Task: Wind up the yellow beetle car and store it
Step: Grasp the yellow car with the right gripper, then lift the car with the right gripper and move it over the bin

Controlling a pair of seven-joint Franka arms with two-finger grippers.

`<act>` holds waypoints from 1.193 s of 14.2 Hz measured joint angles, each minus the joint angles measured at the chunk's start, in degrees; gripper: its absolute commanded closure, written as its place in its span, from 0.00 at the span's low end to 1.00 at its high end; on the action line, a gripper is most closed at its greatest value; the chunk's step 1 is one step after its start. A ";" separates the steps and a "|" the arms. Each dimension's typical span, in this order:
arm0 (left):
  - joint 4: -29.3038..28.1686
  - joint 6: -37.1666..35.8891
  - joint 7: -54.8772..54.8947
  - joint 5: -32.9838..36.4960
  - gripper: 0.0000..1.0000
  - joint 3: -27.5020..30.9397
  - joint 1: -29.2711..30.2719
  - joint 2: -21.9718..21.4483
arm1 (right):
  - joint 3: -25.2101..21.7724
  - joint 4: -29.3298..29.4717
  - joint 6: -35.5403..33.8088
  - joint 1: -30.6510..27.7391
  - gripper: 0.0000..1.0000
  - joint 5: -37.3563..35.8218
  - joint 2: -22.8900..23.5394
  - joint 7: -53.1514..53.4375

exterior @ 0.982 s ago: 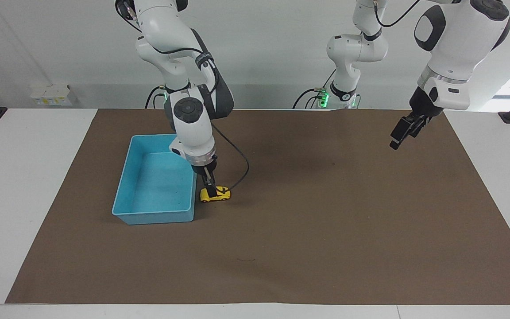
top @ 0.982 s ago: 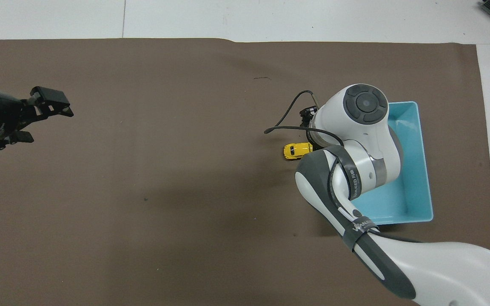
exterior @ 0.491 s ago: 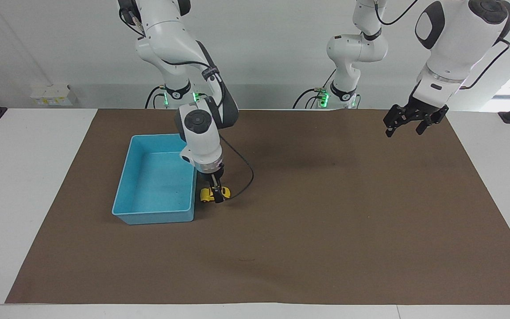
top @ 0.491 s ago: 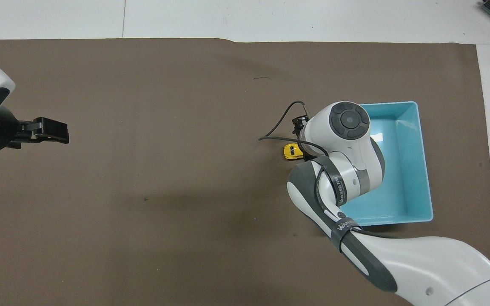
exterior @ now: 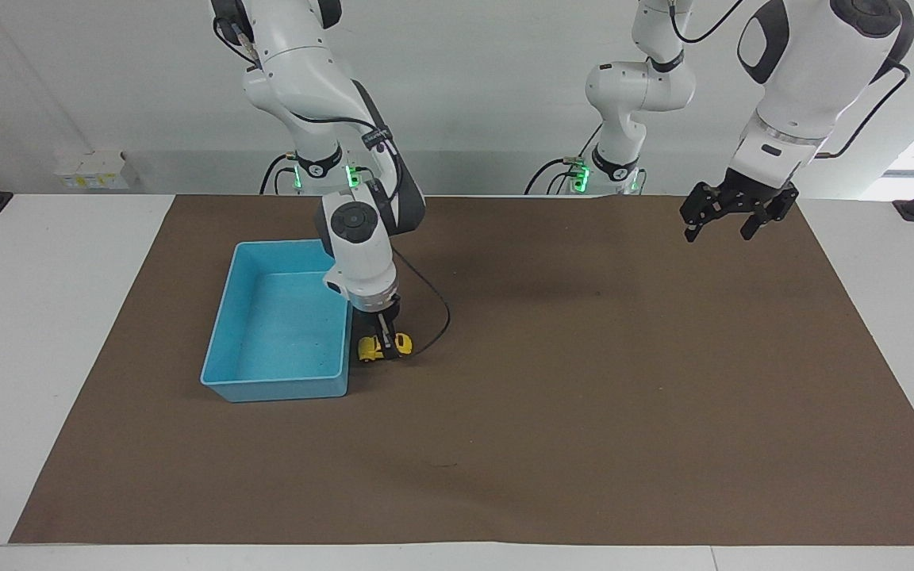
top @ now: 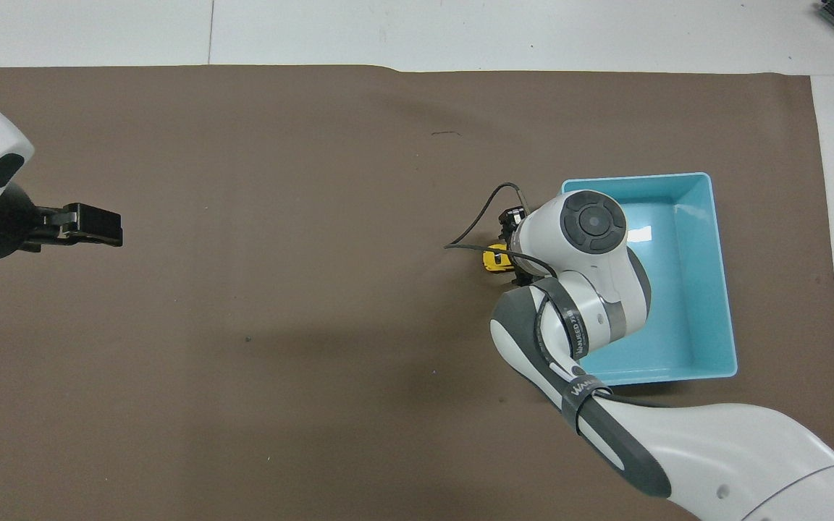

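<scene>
Car (exterior: 382, 347) sits beside the bin (exterior: 223, 349), pinched by the downward-pointing right gripper (exterior: 382, 342); left gripper (exterior: 725, 221) hangs open above the mat (exterior: 584, 396).

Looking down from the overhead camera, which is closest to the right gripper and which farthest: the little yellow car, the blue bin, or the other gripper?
1. Car: right at the right gripper, on the mat beside the bin.
2. Bin: next to the car, at the right arm's end of the table.
3. Left gripper: farthest, waiting in the air over the left arm's end of the mat.
</scene>
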 measured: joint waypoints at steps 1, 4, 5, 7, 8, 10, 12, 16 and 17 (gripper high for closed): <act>0.49 -0.10 0.02 0.00 0.00 0.17 0.00 -0.39 | 0.01 0.08 -0.28 0.06 1.00 0.00 -0.05 0.00; 1.51 -1.54 0.05 0.00 0.00 0.49 0.00 -2.10 | 0.08 2.32 -4.18 0.47 1.00 0.00 -0.25 0.00; 1.54 -2.08 0.05 0.00 0.00 0.50 0.00 -2.49 | 0.12 3.64 -6.34 0.47 1.00 0.00 -0.52 0.00; 1.53 -2.25 0.07 0.00 0.00 0.48 0.00 -2.68 | 0.25 5.69 -9.58 0.47 1.00 0.01 -1.69 0.00; 1.53 -2.25 0.09 0.00 0.00 0.30 0.00 -2.68 | 0.62 6.29 -10.87 0.48 1.00 0.02 -2.60 0.00; 1.53 -2.25 0.10 0.00 0.00 -0.28 0.00 -2.68 | 1.39 7.17 -13.85 0.51 1.00 0.02 -4.59 -0.02; 1.73 -3.15 0.14 0.00 0.00 -0.53 -0.01 -2.68 | 1.62 7.93 -17.44 0.56 1.00 0.02 -6.98 -1.89; 5.35 -7.56 4.32 0.00 0.00 0.34 0.00 -2.74 | 1.51 8.07 -24.12 -0.63 1.00 1.36 -11.16 -14.97; 5.84 -7.89 4.99 0.00 0.00 0.54 0.00 -2.74 | 1.48 7.99 -24.96 -1.46 1.00 1.51 -11.53 -18.95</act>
